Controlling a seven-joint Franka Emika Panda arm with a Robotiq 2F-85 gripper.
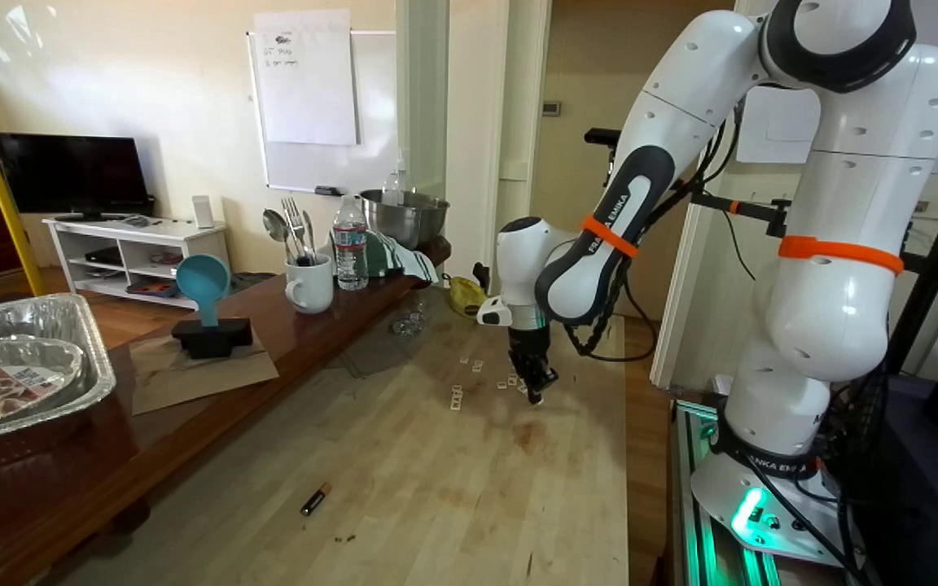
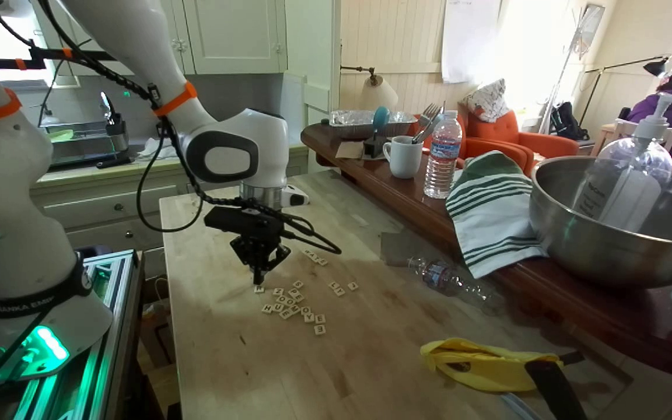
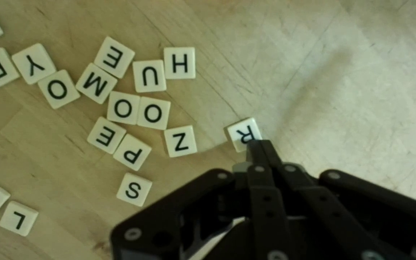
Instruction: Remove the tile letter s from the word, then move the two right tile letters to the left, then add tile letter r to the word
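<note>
The table point(image 1: 436, 488) spreads to a straight edge beneath the arm point(image 1: 672, 106), lettered FRANKA EMIKA. In the wrist view, the end effector point(image 3: 263, 142), fingers point(image 3: 256, 153) together, partly hides tile R point(image 3: 241, 133), open room at right; tile S point(image 3: 134, 189) lies well apart.

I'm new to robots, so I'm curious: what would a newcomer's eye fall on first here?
Probably the big white arm reaching over the pale wooden table. Next, its shut black end effector, low at the R tile, which it partly hides in the wrist view. Then the bright yellow object in the foreground of an exterior view.
</note>
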